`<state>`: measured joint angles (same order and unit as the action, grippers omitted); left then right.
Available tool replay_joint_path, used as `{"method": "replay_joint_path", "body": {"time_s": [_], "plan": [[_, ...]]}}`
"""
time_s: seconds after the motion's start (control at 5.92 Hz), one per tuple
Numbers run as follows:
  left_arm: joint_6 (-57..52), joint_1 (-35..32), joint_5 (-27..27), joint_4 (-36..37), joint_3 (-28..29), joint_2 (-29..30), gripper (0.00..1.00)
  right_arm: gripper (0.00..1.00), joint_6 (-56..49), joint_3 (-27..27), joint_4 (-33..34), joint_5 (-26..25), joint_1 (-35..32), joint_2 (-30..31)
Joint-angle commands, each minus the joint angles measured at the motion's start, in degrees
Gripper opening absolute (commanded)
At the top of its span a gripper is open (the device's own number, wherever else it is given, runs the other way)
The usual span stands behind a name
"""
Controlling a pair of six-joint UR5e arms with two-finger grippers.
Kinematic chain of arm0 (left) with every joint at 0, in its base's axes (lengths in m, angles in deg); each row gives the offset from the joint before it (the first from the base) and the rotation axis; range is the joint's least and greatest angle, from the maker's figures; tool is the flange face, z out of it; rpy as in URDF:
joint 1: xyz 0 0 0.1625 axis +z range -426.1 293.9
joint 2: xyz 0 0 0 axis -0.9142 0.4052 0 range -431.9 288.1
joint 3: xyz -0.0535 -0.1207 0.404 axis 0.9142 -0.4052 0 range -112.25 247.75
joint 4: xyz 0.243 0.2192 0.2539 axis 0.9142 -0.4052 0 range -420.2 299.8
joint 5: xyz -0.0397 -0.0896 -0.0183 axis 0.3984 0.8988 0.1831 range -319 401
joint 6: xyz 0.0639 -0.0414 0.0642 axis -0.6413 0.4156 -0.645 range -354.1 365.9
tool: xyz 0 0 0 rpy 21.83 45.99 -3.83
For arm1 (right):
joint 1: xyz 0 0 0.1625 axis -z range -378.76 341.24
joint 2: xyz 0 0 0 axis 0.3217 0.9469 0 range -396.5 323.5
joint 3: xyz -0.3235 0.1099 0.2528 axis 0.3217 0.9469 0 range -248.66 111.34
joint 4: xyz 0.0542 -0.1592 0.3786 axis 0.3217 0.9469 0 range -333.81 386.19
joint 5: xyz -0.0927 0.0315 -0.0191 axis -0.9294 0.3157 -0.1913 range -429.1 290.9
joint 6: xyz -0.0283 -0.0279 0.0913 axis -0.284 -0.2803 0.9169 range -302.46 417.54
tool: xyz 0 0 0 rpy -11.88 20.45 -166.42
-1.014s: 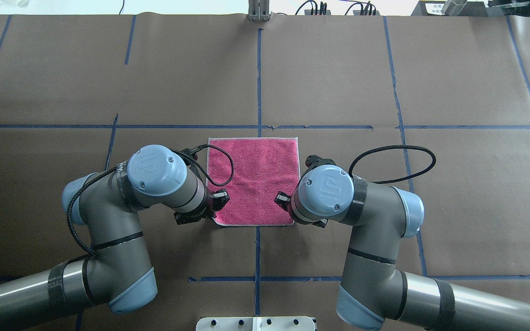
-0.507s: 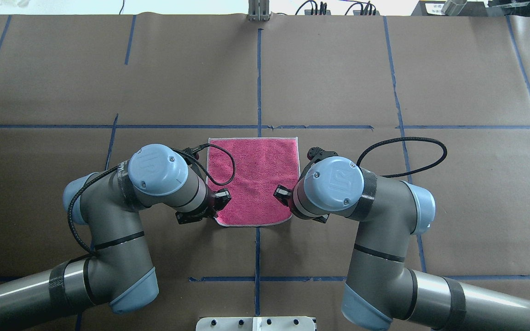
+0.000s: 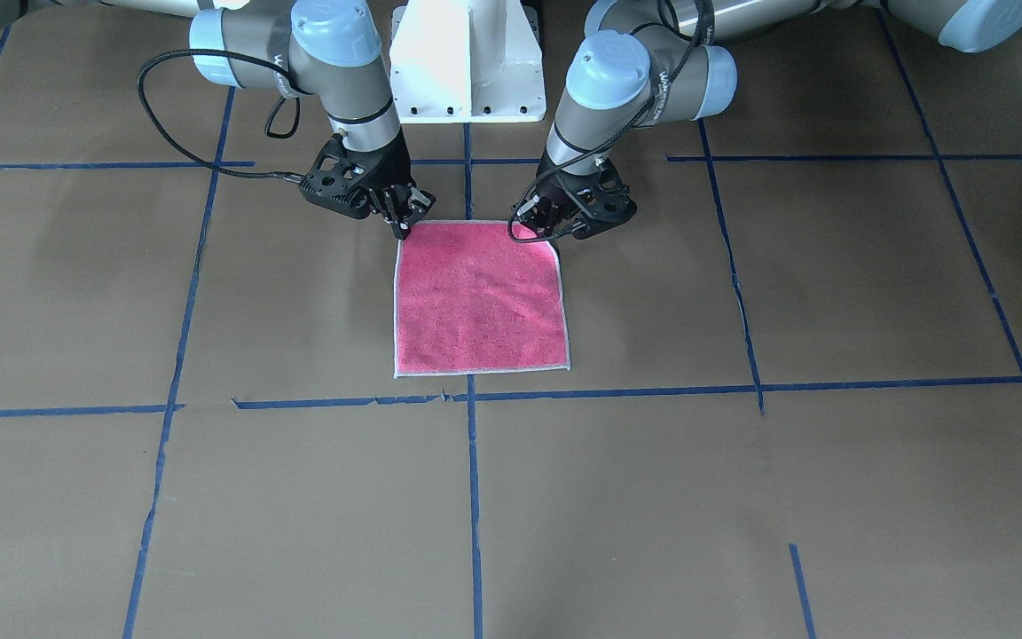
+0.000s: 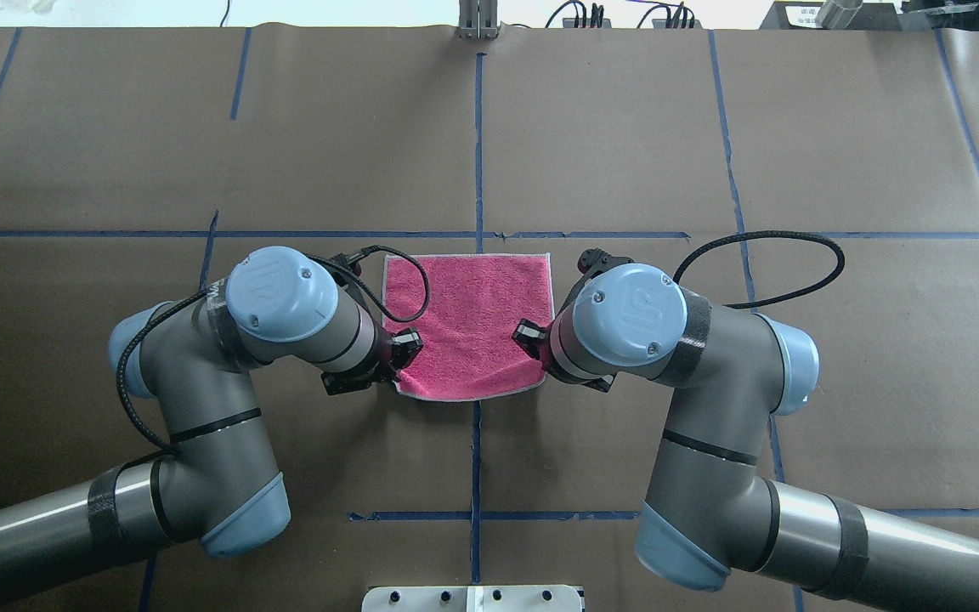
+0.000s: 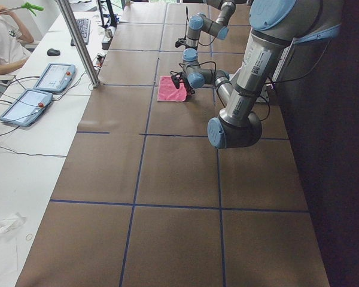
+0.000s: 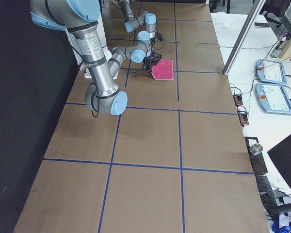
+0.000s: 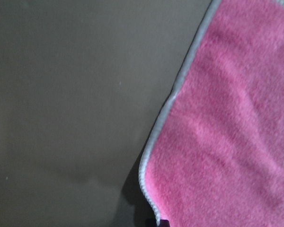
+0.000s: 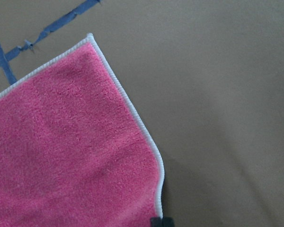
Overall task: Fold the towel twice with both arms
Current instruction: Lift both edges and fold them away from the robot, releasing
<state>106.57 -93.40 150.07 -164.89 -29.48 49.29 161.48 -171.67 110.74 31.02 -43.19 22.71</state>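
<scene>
Grip is set at both robot-side corners. The black two-finger left pincer (image 3: 538, 231) looks clamped on one corner of the small square pink-red terry towel (image 3: 478, 302) with pale stitched edging. The black two-finger right pincer (image 3: 403, 227) looks clamped on the other. In each wrist view the edging runs down to a dark fingertip at the bottom of the frame.

Overhead, the hem between the two grips bows and the held corners draw inward, so they probably ride a little off the surface, while the far half lies flat. The towel sits near the middle of the brown paper-covered tabletop (image 3: 742, 488), straddling a blue tape line (image 3: 472, 461), its far hem just short of a cross line.

The cloth should handle as light and limp, with no stiffness of its own, so it will sag between the grips and trail behind them. The terry nap offers friction, yet a thin corner could slide out if only the edging is caught. Corners are the right hold. Both arms would need to travel together with the hem taut, so that the fold lands square. Nothing about it is fragile.
</scene>
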Motion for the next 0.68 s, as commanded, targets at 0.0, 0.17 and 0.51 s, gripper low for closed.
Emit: {"method": "replay_joint_path", "body": {"time_s": [0.0,0.17,0.51], "plan": [[0.05,-3.18,-0.08,-2.7,1.24,0.0,0.0,0.0,-0.31,2.54,-2.1,-0.1,-1.84,-0.41],[0.05,-3.36,-0.08,-3.23,2.38,0.35,0.0,0.0,-0.14,3.68,-4.12,-0.01,-3.33,-0.5],[0.05,-4.15,-0.16,-5.78,6.15,2.62,0.0,0.0,-0.23,8.32,-4.49,0.16,-5.71,-5.13]]}}
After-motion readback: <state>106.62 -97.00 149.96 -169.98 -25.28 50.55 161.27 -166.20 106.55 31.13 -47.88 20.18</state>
